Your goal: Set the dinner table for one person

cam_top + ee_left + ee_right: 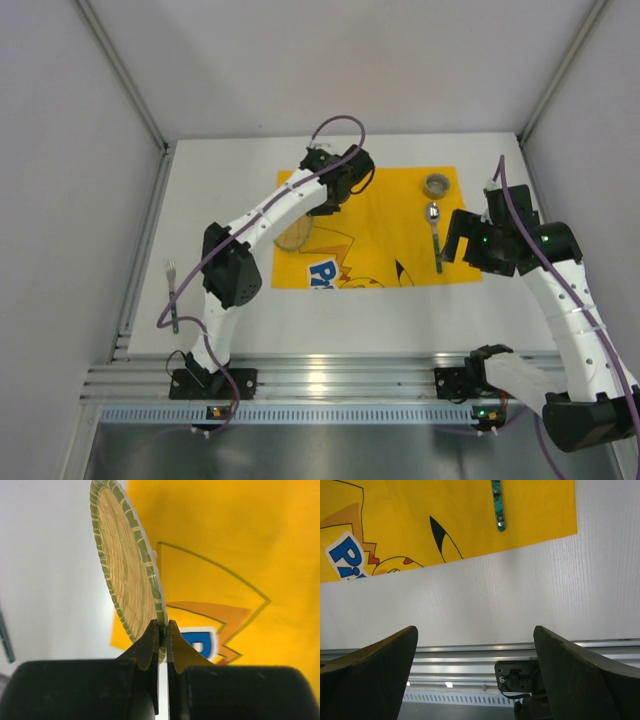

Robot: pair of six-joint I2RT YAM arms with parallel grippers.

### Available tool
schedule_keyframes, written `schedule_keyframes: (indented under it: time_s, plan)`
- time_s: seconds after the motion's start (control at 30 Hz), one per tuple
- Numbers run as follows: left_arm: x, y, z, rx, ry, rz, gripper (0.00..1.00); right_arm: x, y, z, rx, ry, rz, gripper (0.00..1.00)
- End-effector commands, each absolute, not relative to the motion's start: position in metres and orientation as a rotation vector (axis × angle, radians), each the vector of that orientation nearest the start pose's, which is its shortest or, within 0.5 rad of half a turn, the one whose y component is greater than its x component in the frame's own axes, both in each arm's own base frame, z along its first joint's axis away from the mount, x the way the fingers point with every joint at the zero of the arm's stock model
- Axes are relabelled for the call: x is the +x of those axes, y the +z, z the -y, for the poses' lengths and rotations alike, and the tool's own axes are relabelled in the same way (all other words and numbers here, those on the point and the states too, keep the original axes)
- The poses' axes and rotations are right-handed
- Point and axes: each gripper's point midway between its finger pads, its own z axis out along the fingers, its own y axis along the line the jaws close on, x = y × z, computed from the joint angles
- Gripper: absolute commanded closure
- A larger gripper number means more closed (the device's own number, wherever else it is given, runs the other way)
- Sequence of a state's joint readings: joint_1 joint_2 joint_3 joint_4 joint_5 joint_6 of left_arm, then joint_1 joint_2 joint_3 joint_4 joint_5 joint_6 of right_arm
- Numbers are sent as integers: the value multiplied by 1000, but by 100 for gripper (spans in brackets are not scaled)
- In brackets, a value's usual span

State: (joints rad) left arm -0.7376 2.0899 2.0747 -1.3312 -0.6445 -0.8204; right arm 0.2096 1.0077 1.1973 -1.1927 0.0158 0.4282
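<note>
Top external view: left gripper [163, 630] clamped on a woven disc [127, 565]; right gripper [475, 630] spread wide, holding nothing.
The dinner table [220, 200] lies flat under both arms, its long axis running 9 to 3 o'clock. The disc is tilted on edge at the 9 o'clock side of the yellow placemat [390, 215]. A small bowl [437, 184] sits at the placemat's 1 o'clock corner; its contents cannot be told. A spoon [434, 213] lies just beside the bowl, toward 6 o'clock.
</note>
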Motion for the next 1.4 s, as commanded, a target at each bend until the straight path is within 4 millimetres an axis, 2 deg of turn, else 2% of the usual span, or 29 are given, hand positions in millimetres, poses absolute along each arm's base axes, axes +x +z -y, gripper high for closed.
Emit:
schedule_keyframes:
  time_s: [0.0, 0.03, 0.1, 0.17, 0.23, 0.27, 0.4, 0.57, 0.83, 1.03, 1.1, 1.17, 1.27, 1.3, 1.37]
  plan:
    - [348, 192, 249, -7, 388, -2541, 100, 208, 221, -54, 266, 196, -2515, 0]
    - [352, 209, 267, -8, 260, -2531, 100, 207, 221, -54, 266, 194, -2513, 0]
    - [360, 211, 297, 30, 113, -2522, 100, 206, 221, -52, 268, 179, -2510, 0]
    - [354, 207, 324, 194, 42, -2507, 100, 205, 220, -51, 271, 175, -2510, 0]
    - [353, 200, 336, 288, 63, -2471, 100, 204, 216, -51, 273, 174, -2521, 0]
    - [350, 190, 343, 332, 88, -2470, 100, 203, 216, -51, 274, 177, -2523, 0]
    - [348, 158, 349, 377, 161, -2507, 100, 202, 214, -51, 273, 175, -2528, 0]
    - [350, 126, 379, 464, 97, -2494, 100, 201, 211, -50, 273, 172, -2532, 0]
    - [370, 98, 407, 344, 23, -2454, 100, 195, 205, -50, 261, 168, -2552, 0]
    - [378, 87, 436, 213, -149, -2433, 100, 189, 197, -48, 259, 157, -2570, 0]
    - [376, 75, 446, 217, -207, -2450, 100, 188, 194, -48, 260, 159, -2573, 0]
    - [376, 65, 465, 233, -325, -2463, 100, 187, 192, -48, 256, 158, -2578, 0]
    - [378, 45, 473, 163, -409, -2512, 100, 187, 191, -48, 251, 155, -2578, 0]
    - [372, 36, 478, 143, -470, -2554, 100, 187, 190, -48, 252, 157, -2580, 0]
    - [378, 35, 485, 109, -557, -2544, 100, 187, 189, -48, 248, 156, -2583, 0]
